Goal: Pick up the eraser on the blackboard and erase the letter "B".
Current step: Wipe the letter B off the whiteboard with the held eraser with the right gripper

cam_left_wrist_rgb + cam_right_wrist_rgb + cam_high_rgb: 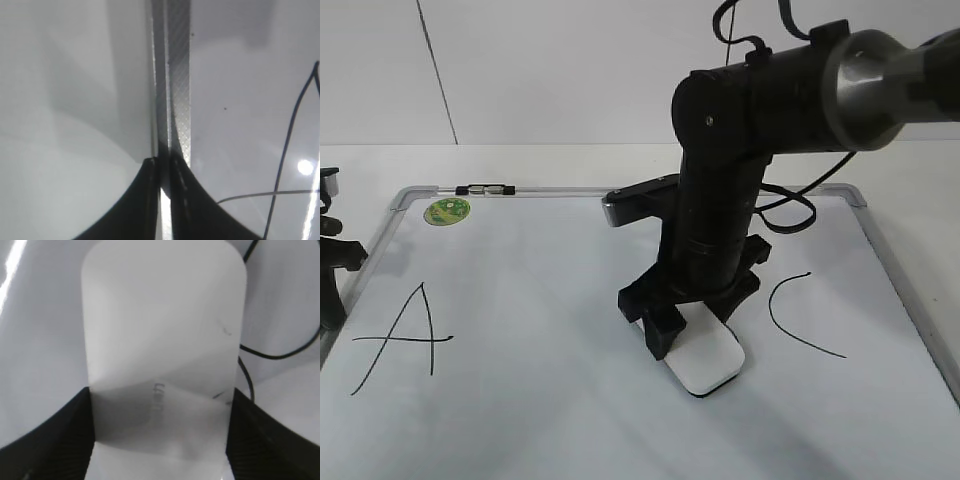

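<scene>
The white eraser (708, 360) lies flat on the whiteboard (550, 270), between the "A" (405, 335) and the "C" (790, 315). My right gripper (685, 318) is shut on the eraser's sides. In the right wrist view the eraser (160, 330) fills the space between the black fingers of the right gripper (160, 435). The letter "B" does not show in any view. Black marker strokes (270, 356) run right of the eraser; they form the "C". My left gripper (165, 172) is shut and empty over the board's left frame (177, 75).
A green sticker (447, 210) and a small black-and-silver marker (488, 188) sit at the board's far left edge. The left arm (330, 270) stands by the board's left side. Strokes of the "A" (290, 135) show in the left wrist view.
</scene>
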